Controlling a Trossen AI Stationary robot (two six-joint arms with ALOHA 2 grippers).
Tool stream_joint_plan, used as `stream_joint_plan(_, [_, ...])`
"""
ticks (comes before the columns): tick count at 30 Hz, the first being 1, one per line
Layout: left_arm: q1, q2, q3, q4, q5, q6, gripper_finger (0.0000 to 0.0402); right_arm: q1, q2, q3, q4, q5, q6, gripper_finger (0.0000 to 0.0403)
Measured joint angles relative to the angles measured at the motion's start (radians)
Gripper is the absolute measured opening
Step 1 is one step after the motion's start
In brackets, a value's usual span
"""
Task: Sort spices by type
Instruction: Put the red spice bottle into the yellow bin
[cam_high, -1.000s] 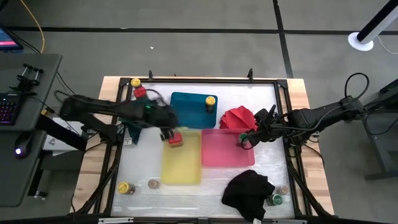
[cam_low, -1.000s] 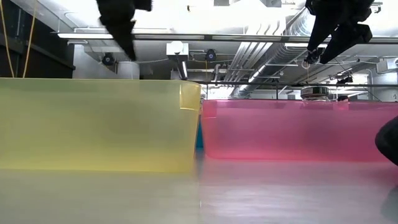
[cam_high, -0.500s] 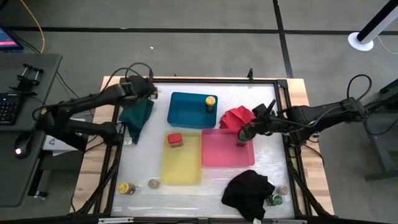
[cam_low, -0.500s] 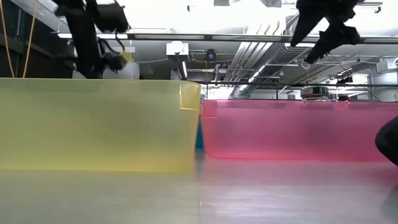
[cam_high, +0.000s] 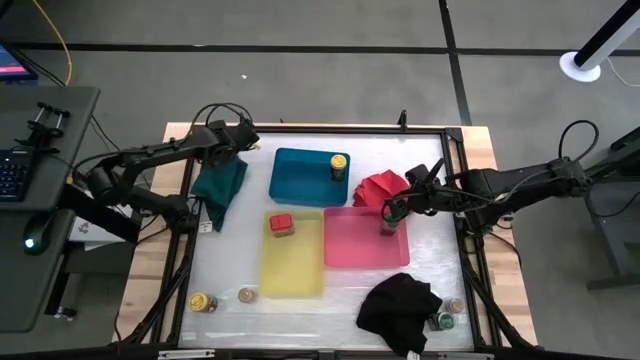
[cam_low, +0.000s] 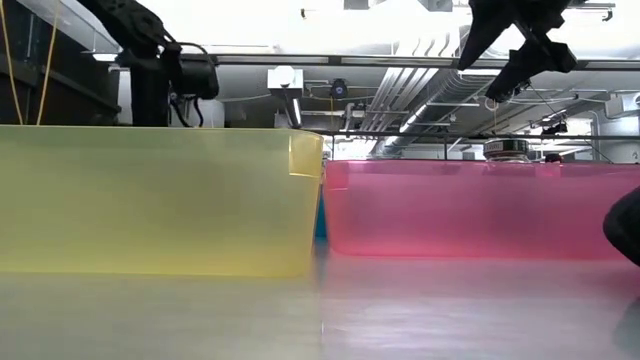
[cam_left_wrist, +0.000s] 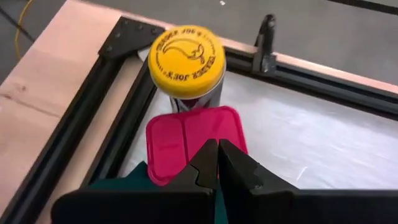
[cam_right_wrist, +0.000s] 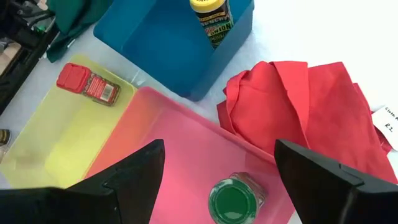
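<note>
My left gripper (cam_left_wrist: 217, 155) is shut at the table's far left corner (cam_high: 240, 140), just above a red square-lidded jar (cam_left_wrist: 186, 140). A yellow round-lidded jar (cam_left_wrist: 186, 53) stands beyond it. My right gripper (cam_right_wrist: 221, 158) hangs open over the pink tray (cam_high: 365, 240). A green-lidded jar (cam_right_wrist: 235, 199) stands upright in that tray, below and between the fingers and apart from them. A red-lidded jar (cam_high: 281, 224) lies in the yellow tray (cam_high: 292, 265). A yellow-lidded jar (cam_high: 339, 165) stands in the blue tray (cam_high: 305, 178). My left gripper's shut fingertips (cam_left_wrist: 210, 155) point slanting down at the near edge of the red square lid (cam_left_wrist: 180, 134). I cannot tell whether they touch it.
A green cloth (cam_high: 220, 185) lies by the left arm, a red cloth (cam_high: 383, 188) behind the pink tray and a black cloth (cam_high: 400, 310) at the near right. Loose jars stand at the near left (cam_high: 203, 302) and near right (cam_high: 444, 321). A black frame (cam_high: 330, 130) rims the table.
My left gripper has gone from the yellow tray, where the red-lidded jar now lies on its own, toward the table's far left corner. It sank and rolled about its own line on the way. My right gripper has stayed over the pink tray.
</note>
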Motion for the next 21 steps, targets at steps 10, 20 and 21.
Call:
stream_joint_plan(10, [0.015, 0.071, 0.001, -0.006, -0.001, -0.125, 0.0000, 0.001, 0.000, 0.000, 0.001, 0.000, 0.020, 0.0298])
stream_joint_plan(20, [-0.006, 0.085, 0.002, 0.017, 0.007, -0.135, 0.0000, 0.001, 0.000, 0.000, 0.003, -0.004, 0.019, 0.0298])
stream_joint_plan(21, [-0.016, 0.085, 0.002, 0.018, 0.011, -0.135, 0.0000, 0.001, 0.000, 0.000, 0.003, -0.004, 0.018, 0.0299])
